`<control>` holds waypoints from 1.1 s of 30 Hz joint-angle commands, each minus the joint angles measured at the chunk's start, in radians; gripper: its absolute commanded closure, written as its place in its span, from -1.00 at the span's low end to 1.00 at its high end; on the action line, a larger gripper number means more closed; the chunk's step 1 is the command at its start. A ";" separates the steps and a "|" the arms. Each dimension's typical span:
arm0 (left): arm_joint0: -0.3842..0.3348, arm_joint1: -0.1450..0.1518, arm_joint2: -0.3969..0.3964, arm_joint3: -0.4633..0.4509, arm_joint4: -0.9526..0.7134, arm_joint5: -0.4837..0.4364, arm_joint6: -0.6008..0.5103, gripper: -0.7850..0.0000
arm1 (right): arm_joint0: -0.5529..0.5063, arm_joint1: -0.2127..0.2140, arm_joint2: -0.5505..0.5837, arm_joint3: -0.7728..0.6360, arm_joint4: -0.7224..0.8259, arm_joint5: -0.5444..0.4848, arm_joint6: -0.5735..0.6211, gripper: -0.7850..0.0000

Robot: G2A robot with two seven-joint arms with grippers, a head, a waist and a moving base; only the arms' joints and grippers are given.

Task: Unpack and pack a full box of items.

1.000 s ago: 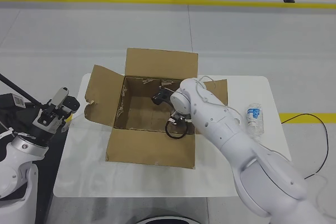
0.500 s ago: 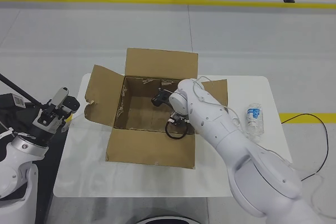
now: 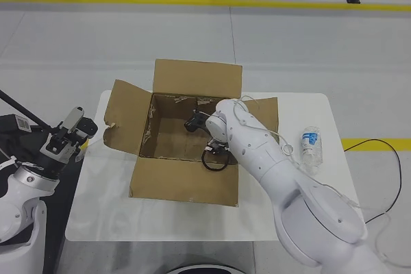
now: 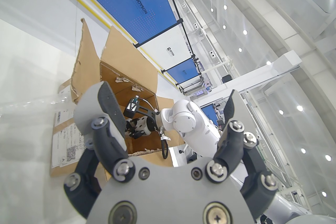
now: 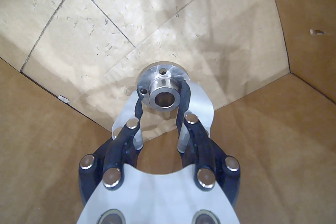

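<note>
The metal hub, a shiny flanged piece with a round bore and small holes in its flange, sits deep inside the cardboard box, low down by the fold where the floor meets a side wall. It rests on the floor. The right gripper is closing on it: one dark finger lies on each side of the hub's collar, with the flange just past the fingertips.

From above, the right gripper is down in the near right part of the open box, flaps spread, and a black cable loop dangles from that arm over the box's inside. The box stands on a white table; a plastic bottle lies on the table well apart from it, towards the right edge.

The left gripper hangs off past the table's left edge, its fingers spread wide with nothing between them
</note>
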 commanded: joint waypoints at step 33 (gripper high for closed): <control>0.000 0.000 0.000 0.000 0.000 0.000 0.000 -1.00 | 0.029 0.066 0.093 -0.113 -0.030 -0.148 -0.108 1.00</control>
